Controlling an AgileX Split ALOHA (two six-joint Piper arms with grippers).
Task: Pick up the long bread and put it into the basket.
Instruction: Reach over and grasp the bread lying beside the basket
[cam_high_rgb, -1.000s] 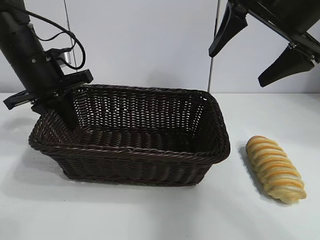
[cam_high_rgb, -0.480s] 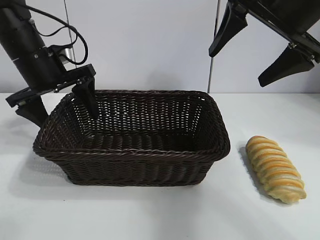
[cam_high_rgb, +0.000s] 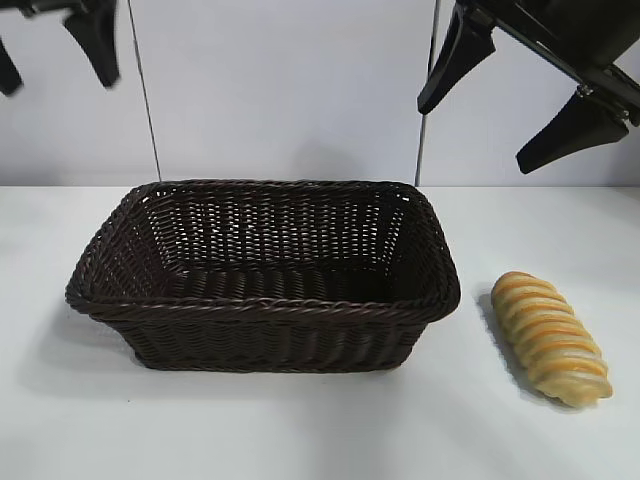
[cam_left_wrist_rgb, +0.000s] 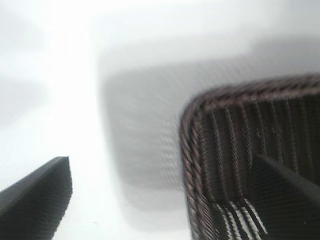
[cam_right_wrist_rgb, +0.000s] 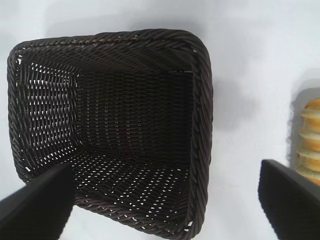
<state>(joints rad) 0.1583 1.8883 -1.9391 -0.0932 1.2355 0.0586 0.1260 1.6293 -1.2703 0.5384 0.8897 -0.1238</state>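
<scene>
Matte black arms, each tool (cam_high_rgb: 525, 95) with two long, tapered, wedge-shaped black fingers (cam_high_rgb: 572, 132).

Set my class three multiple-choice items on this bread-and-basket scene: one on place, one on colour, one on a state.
1. Where does the long bread lie?
A. inside the basket
B. on the table, on the right arm's side of the basket
C. between a gripper's fingers

2. What colour is the basket?
A. dark brown
B. white
C. green

3. How does the right gripper stand?
A. shut on the bread
B. shut and empty
C. open and empty

Answers: 1 B, the loaf rests on the white tabletop apart from the rim. 2 A, the wicker is dark brown throughout. 3 C, its two fingers stand wide apart high above the table with nothing between them.
</scene>
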